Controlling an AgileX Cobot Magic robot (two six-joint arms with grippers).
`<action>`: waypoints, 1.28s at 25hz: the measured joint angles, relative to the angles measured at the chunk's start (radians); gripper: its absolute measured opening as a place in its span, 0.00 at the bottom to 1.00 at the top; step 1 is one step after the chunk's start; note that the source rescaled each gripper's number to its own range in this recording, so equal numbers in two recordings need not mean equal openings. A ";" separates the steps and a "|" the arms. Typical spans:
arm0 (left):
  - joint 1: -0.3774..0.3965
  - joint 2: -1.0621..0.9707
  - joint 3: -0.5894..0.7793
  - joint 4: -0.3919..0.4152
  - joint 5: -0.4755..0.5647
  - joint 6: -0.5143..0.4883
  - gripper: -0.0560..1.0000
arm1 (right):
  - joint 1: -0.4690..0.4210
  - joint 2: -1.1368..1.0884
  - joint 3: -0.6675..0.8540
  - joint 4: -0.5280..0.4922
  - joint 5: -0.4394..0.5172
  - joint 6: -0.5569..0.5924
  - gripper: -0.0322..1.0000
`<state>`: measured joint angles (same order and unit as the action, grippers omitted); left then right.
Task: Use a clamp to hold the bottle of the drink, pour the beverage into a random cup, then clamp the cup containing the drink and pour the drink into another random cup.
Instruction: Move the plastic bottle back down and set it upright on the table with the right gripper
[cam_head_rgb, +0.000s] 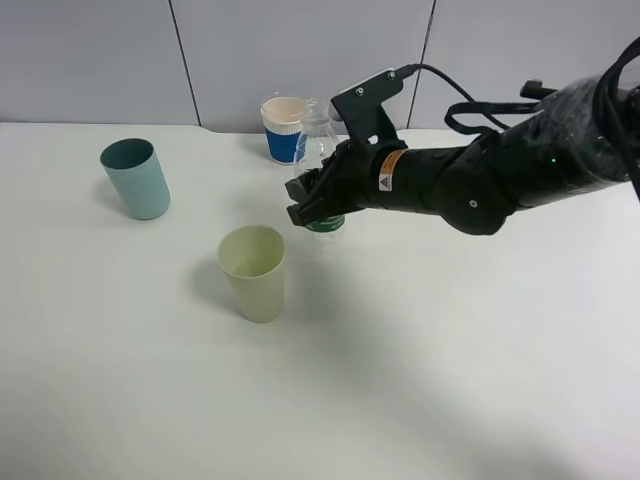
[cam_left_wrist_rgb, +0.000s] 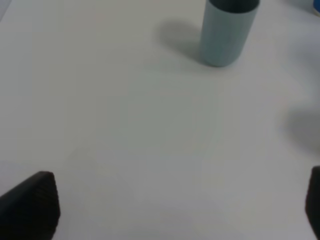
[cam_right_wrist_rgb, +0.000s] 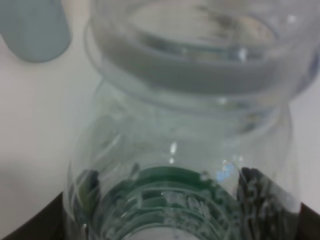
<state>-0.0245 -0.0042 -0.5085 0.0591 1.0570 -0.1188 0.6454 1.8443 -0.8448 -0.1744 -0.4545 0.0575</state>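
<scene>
My right gripper (cam_head_rgb: 318, 200), the clamp, is shut on the bottle of the drink (cam_head_rgb: 316, 140), a clear uncapped bottle with a green label, held upright just behind and to the right of the pale yellow-green cup (cam_head_rgb: 253, 272). The bottle (cam_right_wrist_rgb: 185, 150) fills the right wrist view. It is clear, and I cannot make out the level of the beverage inside. The teal cup (cam_head_rgb: 136, 178) stands at the far left, also seen as the teal cup (cam_left_wrist_rgb: 227, 32) ahead of my left gripper (cam_left_wrist_rgb: 172, 210). That gripper is open with nothing between its fingers and is outside the exterior view.
A white paper cup with a blue sleeve (cam_head_rgb: 282, 128) stands close behind the bottle, near the back edge of the white table (cam_head_rgb: 420, 380). The right arm (cam_head_rgb: 500, 170) stretches in from the right above the table.
</scene>
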 joint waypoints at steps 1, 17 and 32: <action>0.000 0.000 0.000 0.000 0.000 0.000 1.00 | 0.000 0.000 0.012 0.008 -0.013 -0.005 0.04; 0.000 0.000 0.000 0.000 0.000 0.000 1.00 | -0.106 -0.001 0.133 0.029 -0.232 -0.017 0.04; 0.000 0.000 0.000 0.000 0.000 0.000 1.00 | -0.316 0.008 0.172 -0.174 -0.341 -0.057 0.04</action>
<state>-0.0245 -0.0042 -0.5085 0.0591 1.0570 -0.1188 0.3294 1.8523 -0.6725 -0.3481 -0.7953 0.0000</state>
